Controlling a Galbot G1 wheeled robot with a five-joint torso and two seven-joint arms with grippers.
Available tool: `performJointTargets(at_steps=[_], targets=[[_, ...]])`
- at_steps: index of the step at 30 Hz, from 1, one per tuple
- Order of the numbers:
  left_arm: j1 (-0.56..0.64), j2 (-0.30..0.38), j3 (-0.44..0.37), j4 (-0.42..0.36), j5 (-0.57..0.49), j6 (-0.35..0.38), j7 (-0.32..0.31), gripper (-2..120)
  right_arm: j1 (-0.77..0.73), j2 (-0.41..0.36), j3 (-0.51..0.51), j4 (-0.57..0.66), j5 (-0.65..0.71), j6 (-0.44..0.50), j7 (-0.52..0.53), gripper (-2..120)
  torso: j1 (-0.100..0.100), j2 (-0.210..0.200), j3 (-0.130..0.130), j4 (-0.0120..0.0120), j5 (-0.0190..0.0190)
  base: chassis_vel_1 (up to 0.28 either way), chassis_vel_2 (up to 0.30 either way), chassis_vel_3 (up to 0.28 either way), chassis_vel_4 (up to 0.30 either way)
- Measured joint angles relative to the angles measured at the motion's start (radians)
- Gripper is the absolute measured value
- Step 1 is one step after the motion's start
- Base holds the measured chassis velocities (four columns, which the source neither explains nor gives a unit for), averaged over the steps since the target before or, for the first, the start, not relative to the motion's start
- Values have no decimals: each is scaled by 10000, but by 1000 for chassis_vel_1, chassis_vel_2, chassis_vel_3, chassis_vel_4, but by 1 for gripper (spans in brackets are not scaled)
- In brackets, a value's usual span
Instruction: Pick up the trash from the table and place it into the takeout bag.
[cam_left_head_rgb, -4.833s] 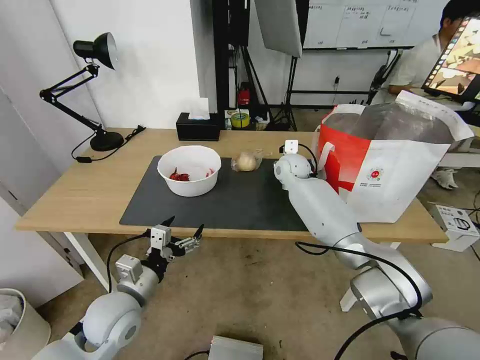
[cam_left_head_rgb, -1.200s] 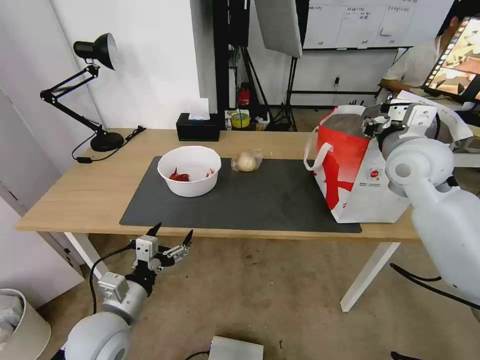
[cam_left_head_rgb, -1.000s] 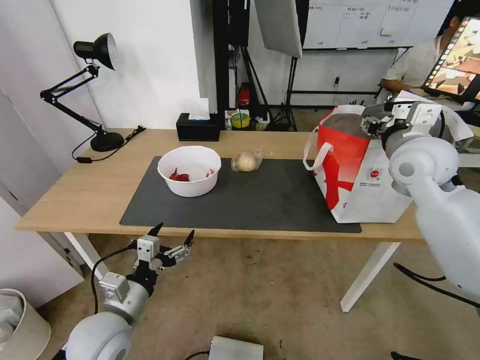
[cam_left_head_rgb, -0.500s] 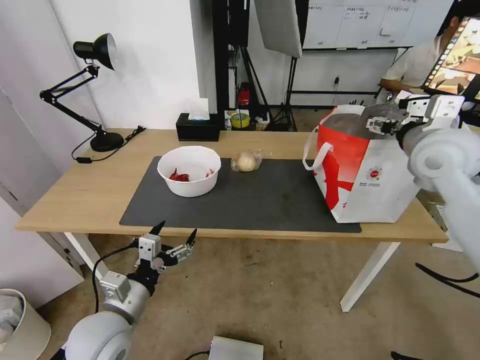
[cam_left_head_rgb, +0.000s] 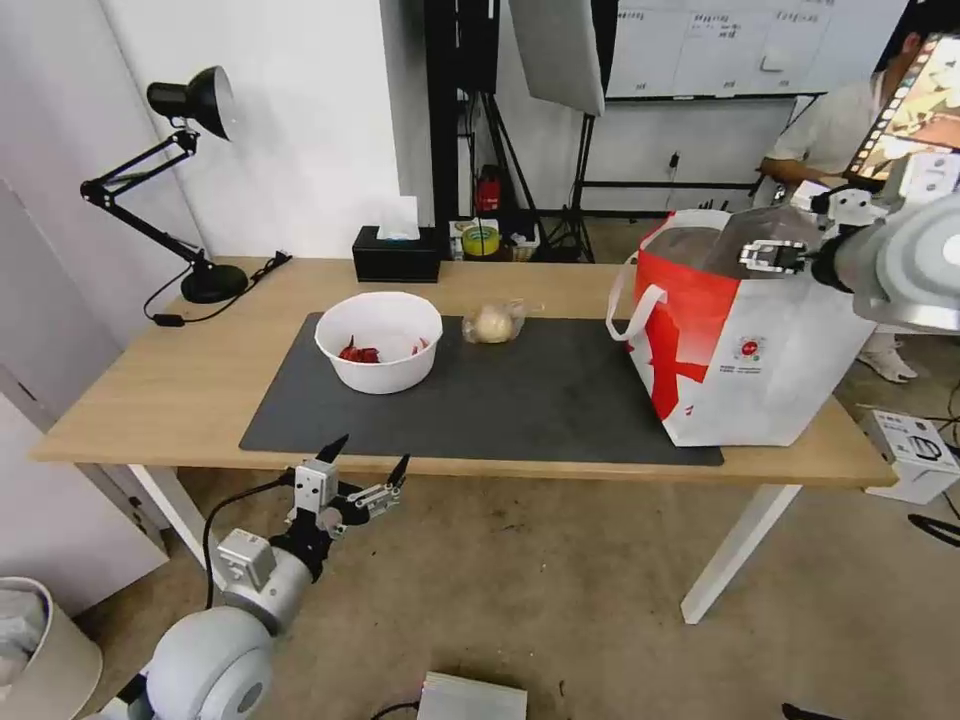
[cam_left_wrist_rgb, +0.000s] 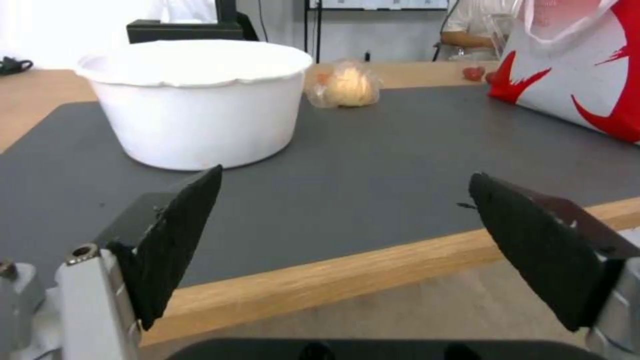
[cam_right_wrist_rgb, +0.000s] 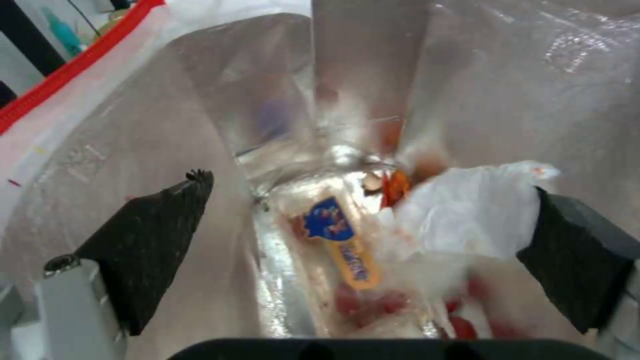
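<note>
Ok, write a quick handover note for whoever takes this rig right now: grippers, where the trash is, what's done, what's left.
Right gripper: open, empty, above the mouth of the takeout bag.
Left gripper: open, empty, low in front of the table.
Done: clamshell box and crumpled tissue lie inside the bag.
Left: white bowl and bagged bun, both on the grey mat.

Red-and-white takeout bag with silver lining, white bowl, dark grey mat, seemingly beige bun.
</note>
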Motion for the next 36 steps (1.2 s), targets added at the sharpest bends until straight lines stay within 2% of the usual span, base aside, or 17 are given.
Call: performJointTargets(at_steps=[12, 18, 23, 36], targets=[[2, -2, 6, 60, 2, -12, 5, 100, 590, 509, -360, -446, 842, 2, 683, 100, 0, -1, 0, -2, 0, 0, 0, 0, 0], [114, -65, -57, 80, 25, -17, 9, 100, 1391, 1366, -457, -1242, 2725, 136, 2228, 100, 1, -1, 1, 2, -1, 0, 0, 0, 0], [160, -131, -63, 76, 76, -20, 8, 100, 1791, 1852, -398, -1618, 3397, 480, 2719, 100, 0, 0, 0, -1, -2, 0, 0, 0, 0], [219, -132, -95, 58, 134, -31, 5, 100, 2373, 2631, -349, -2289, 3926, 1039, 3891, 100, 0, 0, 0, -2, 0, 0, 0, 0, 0]])
